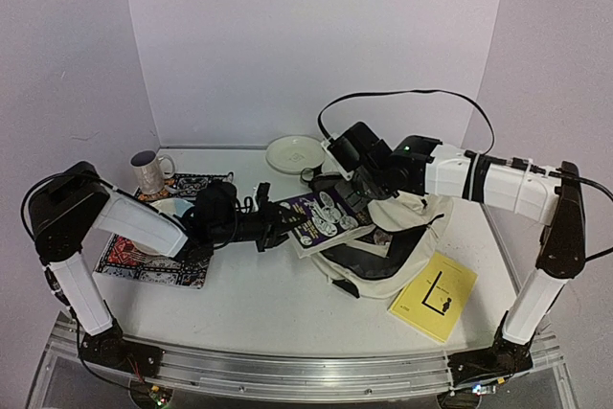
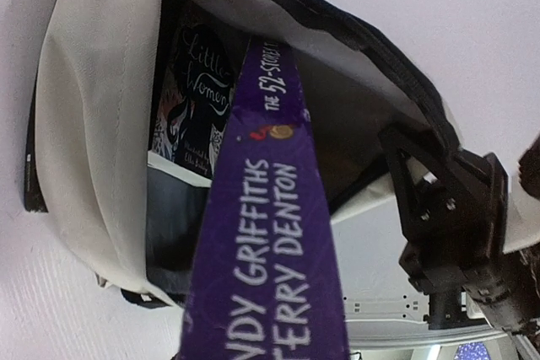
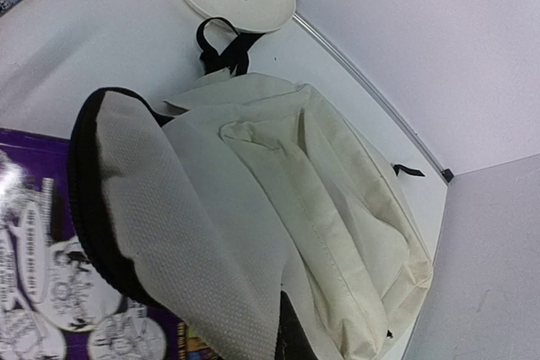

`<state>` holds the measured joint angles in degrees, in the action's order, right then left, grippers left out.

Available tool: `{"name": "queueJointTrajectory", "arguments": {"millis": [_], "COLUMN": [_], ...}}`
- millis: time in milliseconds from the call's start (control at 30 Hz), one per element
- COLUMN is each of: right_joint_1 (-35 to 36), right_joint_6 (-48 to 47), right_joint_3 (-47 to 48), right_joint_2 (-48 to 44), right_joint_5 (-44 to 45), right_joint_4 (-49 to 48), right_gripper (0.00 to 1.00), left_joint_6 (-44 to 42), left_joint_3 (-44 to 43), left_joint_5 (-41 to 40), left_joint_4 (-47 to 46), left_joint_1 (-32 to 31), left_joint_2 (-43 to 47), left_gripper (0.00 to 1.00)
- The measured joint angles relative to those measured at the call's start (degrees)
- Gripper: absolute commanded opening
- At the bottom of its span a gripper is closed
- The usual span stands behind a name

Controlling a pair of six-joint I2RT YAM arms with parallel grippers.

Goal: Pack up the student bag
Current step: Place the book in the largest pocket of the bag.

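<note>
Over on the left, the left gripper (image 1: 284, 223) has its fingers clamped on the near end of the purple book (image 2: 270, 233), held out flat above the table. The book's long axis runs straight away from that gripper, to the right, and its far end sits right at the mouth of the student bag (image 1: 402, 254). The bag lies on its side at centre-right of the table, with its opening turned toward the left arm. That is the line that matters: bag dead ahead of the book, spine pointing in, left arm much the nearer for the push. A dark book titled Little Women (image 2: 196, 94) already lies inside. Moving right, the right gripper (image 2: 405, 158) is closed tight on the dark rim of the bag, lifting the flap. A yellow book (image 1: 433, 296) waits at far right. The left fingers are hidden behind the book in the wrist view, and the bag's depth cannot be judged.
</note>
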<state>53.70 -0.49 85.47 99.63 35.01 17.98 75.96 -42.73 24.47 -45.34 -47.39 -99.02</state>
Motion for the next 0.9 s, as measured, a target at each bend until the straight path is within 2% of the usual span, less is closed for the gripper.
{"name": "queueJointTrajectory", "arguments": {"millis": [200, 567, 633, 900], "right_joint_1": [0.5, 3.2, 3.7, 5.0], "right_joint_6": [1.0, 4.9, 5.9, 9.1], "right_joint_3": [2.1, 7.7, 8.6, 11.4], "right_joint_2": [0.0, 0.0, 0.0, 0.2], "right_joint_5": [-3.0, -7.9, -8.0, -8.5], "right_joint_4": [0.0, 0.1, 0.2, 0.5], "right_gripper": [0.00, 0.00, 0.00, 0.00], "left_joint_6": [2.2, 5.4, 5.7, 7.0], "left_joint_3": [-5.0, -8.3, -8.8, -10.7], "left_joint_5": [-1.8, -9.8, -11.3, -18.4], "left_joint_4": [0.1, 0.4, 0.4, 0.4], "left_joint_1": [-1.0, -2.4, -2.6, -4.7], "left_joint_2": [-6.5, -9.9, -10.2, -11.9], "left_gripper": [0.00, 0.00, 0.04, 0.07]}}
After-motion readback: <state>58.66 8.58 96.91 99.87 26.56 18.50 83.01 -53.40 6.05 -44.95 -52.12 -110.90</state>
